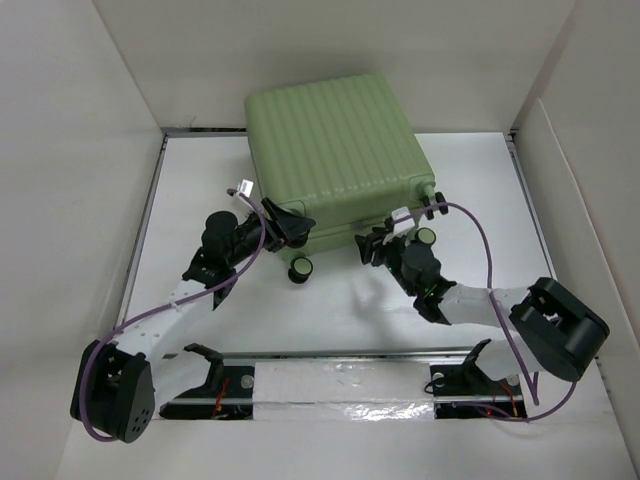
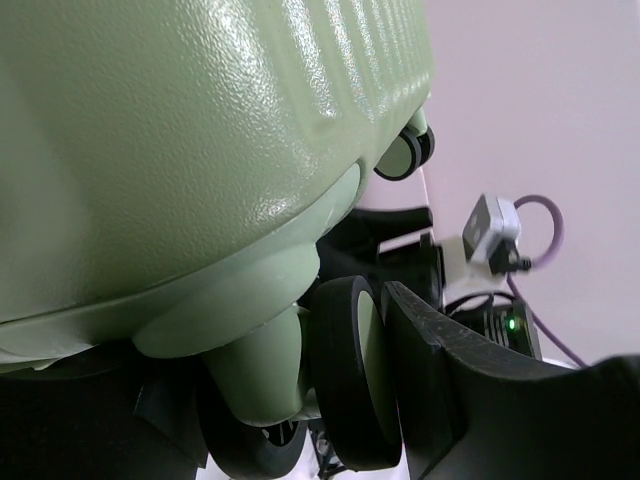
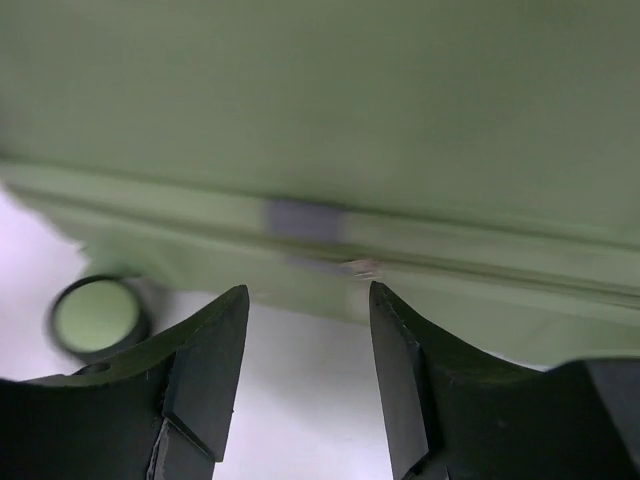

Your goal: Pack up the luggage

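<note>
The luggage (image 1: 335, 150) is a pale green ribbed hard-shell case lying shut and flat at the back of the white table, wheels toward me. My left gripper (image 1: 285, 228) is at its near left corner. In the left wrist view the shell (image 2: 180, 130) fills the upper left of the frame and my left gripper (image 2: 300, 385) is shut on a black-and-green wheel (image 2: 352, 370) and its green caster. My right gripper (image 1: 378, 245) is at the near right side. In the right wrist view it (image 3: 308, 295) stands open and empty just short of the zip seam (image 3: 350, 265), with a wheel (image 3: 95, 315) to its left.
White walls enclose the table on three sides. A metal rail (image 1: 340, 355) and a foil-taped strip run along the near edge between the arm bases. Another wheel (image 1: 299, 268) is attached at the case's lower near left corner. Purple cables (image 1: 480, 240) loop off both arms.
</note>
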{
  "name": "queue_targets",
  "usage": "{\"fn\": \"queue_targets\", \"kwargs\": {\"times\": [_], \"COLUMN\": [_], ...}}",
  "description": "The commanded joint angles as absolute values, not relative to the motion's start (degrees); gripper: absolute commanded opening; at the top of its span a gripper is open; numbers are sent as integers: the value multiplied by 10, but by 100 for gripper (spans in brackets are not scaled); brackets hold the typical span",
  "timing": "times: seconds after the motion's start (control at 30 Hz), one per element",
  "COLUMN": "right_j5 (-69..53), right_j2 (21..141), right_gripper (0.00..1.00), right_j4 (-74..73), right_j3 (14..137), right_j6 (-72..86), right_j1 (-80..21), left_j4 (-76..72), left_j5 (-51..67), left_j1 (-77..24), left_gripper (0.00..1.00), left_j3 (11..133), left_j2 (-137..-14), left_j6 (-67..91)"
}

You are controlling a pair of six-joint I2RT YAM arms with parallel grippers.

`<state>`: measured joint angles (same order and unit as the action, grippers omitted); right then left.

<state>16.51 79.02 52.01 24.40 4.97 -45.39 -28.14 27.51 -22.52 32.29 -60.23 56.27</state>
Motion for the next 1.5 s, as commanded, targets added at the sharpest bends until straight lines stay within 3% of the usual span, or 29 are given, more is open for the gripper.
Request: {"fn": "queue_targets", "kwargs": {"times": [0.0, 0.23, 0.3, 0.43, 0.47, 0.53, 0.63, 0.7, 0.77, 0.97, 1.17, 1.47], "right_j5": [162, 91, 74, 60, 58, 53, 49, 40, 37, 27, 28, -40], "right_j2": [781, 841, 853, 871, 877, 883, 885, 886, 887, 903, 955, 1064], "right_gripper": [58, 59, 56, 42, 34, 34, 10, 8, 0, 0, 0, 0], "right_j4": [505, 499, 523, 541, 540, 534, 532, 543, 555, 591, 645, 740], "right_j3": [264, 305, 306, 315, 317, 329, 329, 323, 318, 325, 420, 566], "right_j6": [48, 41, 41, 40, 38, 36, 32, 36, 35, 39, 55, 127], "right_j1": [-429, -390, -385, -380, -380, -380, -380, -374, -374, -457, -623, -711], "left_j4": [-509, -534, -541, -561, -561, -562, -562, -562, -564, -585, -572, -505], "left_j5": [344, 350, 352, 353, 356, 356, 352, 353, 352, 352, 352, 360], "left_j1": [-236, -236, -236, -236, -236, -236, -236, -236, -236, -254, -279, -279], "left_gripper": [0, 0, 0, 0, 0, 0, 0, 0, 0, 0, 0, 0], "left_j3": [347, 319, 316, 308, 308, 308, 308, 313, 314, 347, 410, 461], "left_j2": [-537, -544, -552, -567, -569, -569, -568, -571, -577, -613, -642, -599], "left_j6": [554, 567, 566, 573, 573, 574, 573, 573, 573, 586, 592, 595]}}
